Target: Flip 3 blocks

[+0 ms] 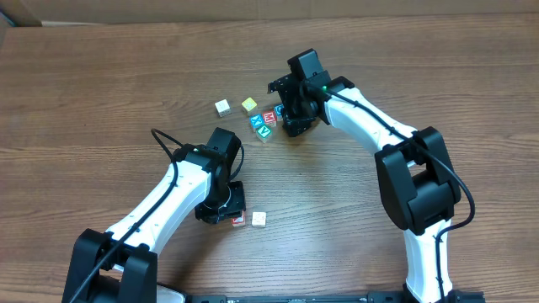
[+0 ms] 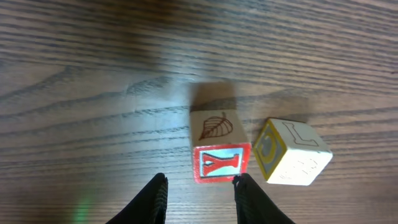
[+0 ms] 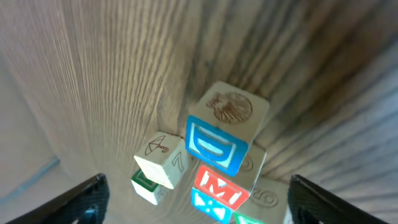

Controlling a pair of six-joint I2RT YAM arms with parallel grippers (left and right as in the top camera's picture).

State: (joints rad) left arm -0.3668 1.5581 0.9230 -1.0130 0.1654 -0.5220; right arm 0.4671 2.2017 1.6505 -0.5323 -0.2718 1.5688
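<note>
- Wood-grain bench (image 1: pixel 101 84) carries the blue D block (image 3: pixel 214 146), 1 of the 3 blocks, pressed against a red M block (image 3: pixel 214 185) in a small cluster of cubes.
- Right gripper (image 1: pixel 293 126) hangs directly over the blue D block, jaws spread wide to either side, holding nothing.
- Red Y block (image 2: pixel 221 163) lies well apart from the blue D block, toward the robot's base, with its red Y face up.
- Whitish L block (image 2: pixel 292 155) sits just beside it, equally far from the blue D block.
- Left gripper (image 2: pixel 200 186) sits at the red Y block, jaws narrowly parted and not clamping it.
</note>
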